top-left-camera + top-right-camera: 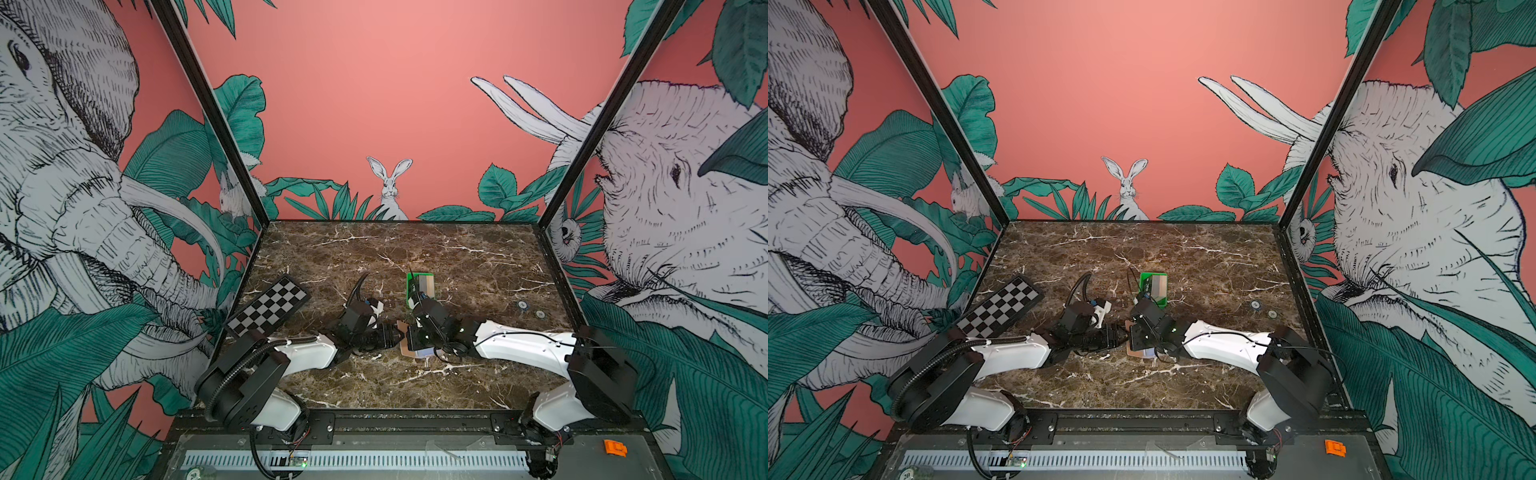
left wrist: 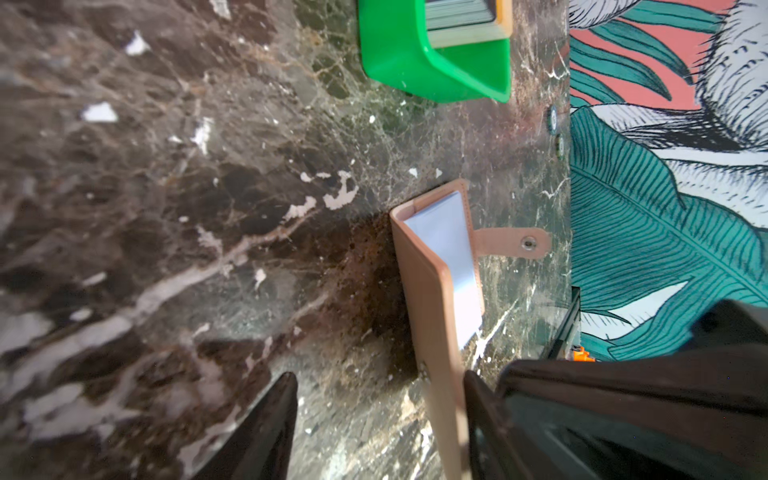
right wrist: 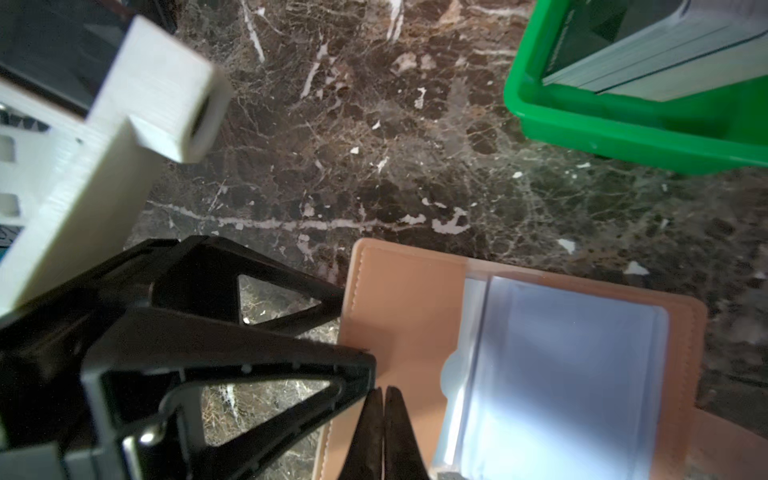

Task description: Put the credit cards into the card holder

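A: Centre's jammed. The left pincer and the right pincer sit nearly tip to tip over the card holder, and its raised cover stands between the left fingers.

B: Right pincer's tips are pressed together, so it's slim, but there's no gap to slip through there.

A: Just beyond them, the green tray blocks the straight run back.

B: There's a bare strip of tabletop between tray and holder, a way in from the side.

A: The checkerboard takes the left edge. The right side is open apart from two small flat discs.

B: The far third is bare up to the back wall, and the near strip in front of both arms is open too.
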Action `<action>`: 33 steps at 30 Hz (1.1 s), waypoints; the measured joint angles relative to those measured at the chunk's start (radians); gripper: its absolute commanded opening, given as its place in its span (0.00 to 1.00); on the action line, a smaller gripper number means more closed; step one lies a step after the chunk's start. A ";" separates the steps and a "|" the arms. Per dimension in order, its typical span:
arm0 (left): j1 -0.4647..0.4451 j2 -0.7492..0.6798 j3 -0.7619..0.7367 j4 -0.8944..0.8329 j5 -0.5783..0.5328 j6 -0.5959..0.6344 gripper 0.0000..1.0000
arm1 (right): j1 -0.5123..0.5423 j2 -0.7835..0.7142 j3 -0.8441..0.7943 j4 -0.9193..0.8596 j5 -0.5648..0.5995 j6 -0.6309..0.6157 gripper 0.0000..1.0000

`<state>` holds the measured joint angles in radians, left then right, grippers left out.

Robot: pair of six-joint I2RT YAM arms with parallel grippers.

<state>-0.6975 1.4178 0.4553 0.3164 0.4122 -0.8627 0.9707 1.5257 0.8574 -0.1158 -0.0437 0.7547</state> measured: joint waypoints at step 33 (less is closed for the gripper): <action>-0.026 0.124 0.021 0.053 0.048 -0.016 0.22 | -0.023 0.058 -0.064 0.054 -0.015 0.070 0.00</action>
<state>-0.7231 1.5421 0.4767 0.3691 0.4603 -0.8787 0.9478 1.5833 0.7937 -0.0616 -0.0586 0.8246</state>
